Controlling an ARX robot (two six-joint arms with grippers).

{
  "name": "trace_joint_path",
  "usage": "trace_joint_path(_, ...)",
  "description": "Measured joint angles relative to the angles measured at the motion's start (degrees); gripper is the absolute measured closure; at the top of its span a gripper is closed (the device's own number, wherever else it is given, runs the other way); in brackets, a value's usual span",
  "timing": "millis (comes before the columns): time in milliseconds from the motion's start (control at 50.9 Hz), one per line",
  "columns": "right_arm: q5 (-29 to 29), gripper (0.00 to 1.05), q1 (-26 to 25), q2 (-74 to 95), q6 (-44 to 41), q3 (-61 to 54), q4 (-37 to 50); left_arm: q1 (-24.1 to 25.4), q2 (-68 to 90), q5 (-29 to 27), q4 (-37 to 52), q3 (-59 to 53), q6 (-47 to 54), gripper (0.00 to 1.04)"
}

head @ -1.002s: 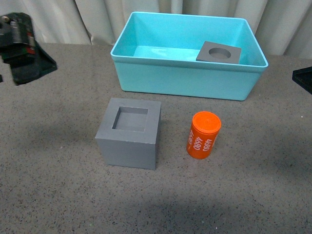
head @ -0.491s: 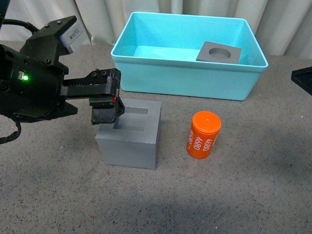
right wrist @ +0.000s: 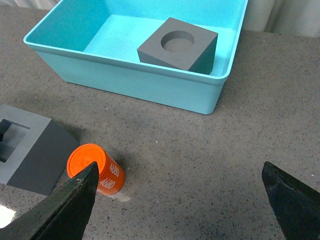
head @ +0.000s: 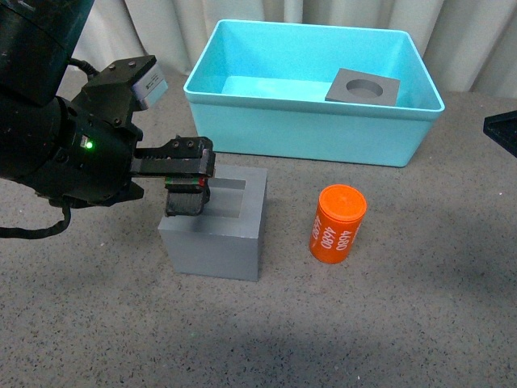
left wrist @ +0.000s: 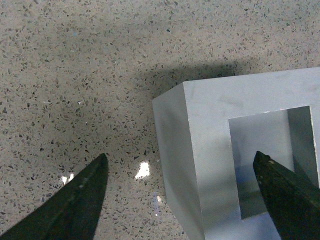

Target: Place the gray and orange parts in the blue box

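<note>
The gray cube with a square recess (head: 214,246) stands on the table in front of the blue box (head: 311,133). My left gripper (head: 187,202) is open and astride the cube's left wall. In the left wrist view (left wrist: 182,200) one fingertip is over the recess of the cube (left wrist: 210,120) and the other is over the table. The gray cube with a round recess (head: 363,86) lies inside the box at its right end. The orange cylinder (head: 338,224) stands upright to the right of the first cube. My right gripper (right wrist: 182,195) is open and empty above the table beside the cylinder (right wrist: 97,172).
The speckled grey table (head: 404,323) runs to a curtain (head: 161,24) behind the box. A black part of the right arm (head: 502,129) shows at the right edge. In the right wrist view the box (right wrist: 150,80) holds the round-recess cube (right wrist: 180,47).
My left arm came in from the left and now stands over the left side of the square-recess cube. The cubes, cylinder and box have not moved.
</note>
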Motion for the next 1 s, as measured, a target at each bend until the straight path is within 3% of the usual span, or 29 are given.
trace_joint_path(216, 0.0, 0.10, 0.0, 0.0, 0.0, 0.0, 0.0, -0.5, 0.7, -1.4, -0.7, 1.0, 0.2, 0.49)
trace_joint_path(413, 0.0, 0.10, 0.0, 0.0, 0.0, 0.0, 0.0, -1.9, 0.0, -2.7, -2.1, 1.4, -0.1, 0.84)
trace_joint_path(688, 0.0, 0.10, 0.0, 0.0, 0.0, 0.0, 0.0, -0.1, -9.8, -5.1, -1.0, 2.3, -3.2, 0.87)
trace_joint_path(766, 0.0, 0.10, 0.0, 0.0, 0.0, 0.0, 0.0, 0.8, -12.8, -7.8, 5.6, 2.8, -2.5, 0.87)
trace_joint_path(1002, 0.0, 0.10, 0.0, 0.0, 0.0, 0.0, 0.0, 4.4, -8.7, -6.3, 21.2, 10.3, -4.0, 0.87)
